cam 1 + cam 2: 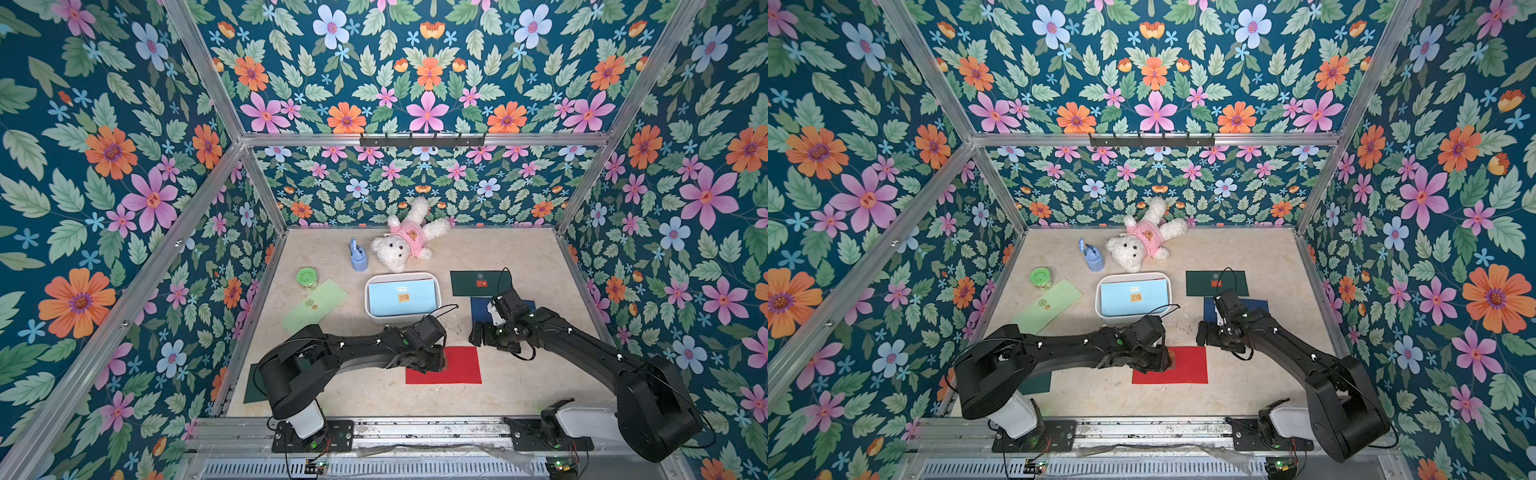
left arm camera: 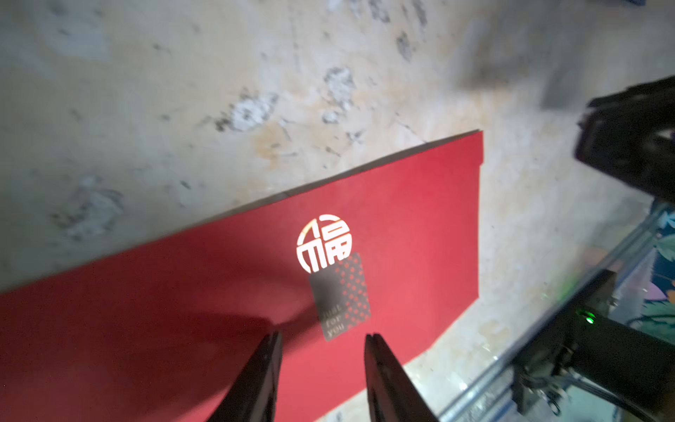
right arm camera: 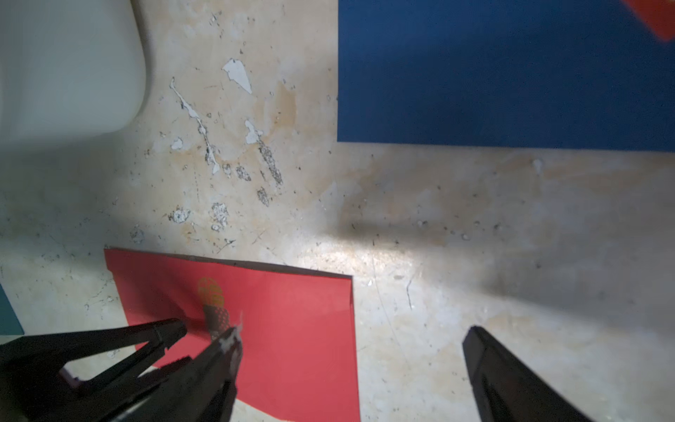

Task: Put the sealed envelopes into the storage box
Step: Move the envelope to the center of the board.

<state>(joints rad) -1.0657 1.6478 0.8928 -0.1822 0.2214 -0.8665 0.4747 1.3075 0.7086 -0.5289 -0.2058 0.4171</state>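
Both arms reached in from the near edge in both top views; the left gripper (image 1: pixel 432 359) hovered over the red envelope (image 1: pixel 461 368), while the storage box (image 1: pixel 374 313) held a light blue envelope (image 1: pixel 401 297). Left wrist view: fingers (image 2: pixel 266 369) narrowly parted, empty, above the seal sticker (image 2: pixel 341 296). Right wrist view: right gripper (image 3: pixel 350 361) spread wide, empty, near the navy envelope (image 3: pixel 504 73).

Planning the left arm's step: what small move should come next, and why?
Probably lower the left gripper onto the red envelope near its sticker: its fingers stand apart just above the envelope, which lies flat on the table, outside the storage box.
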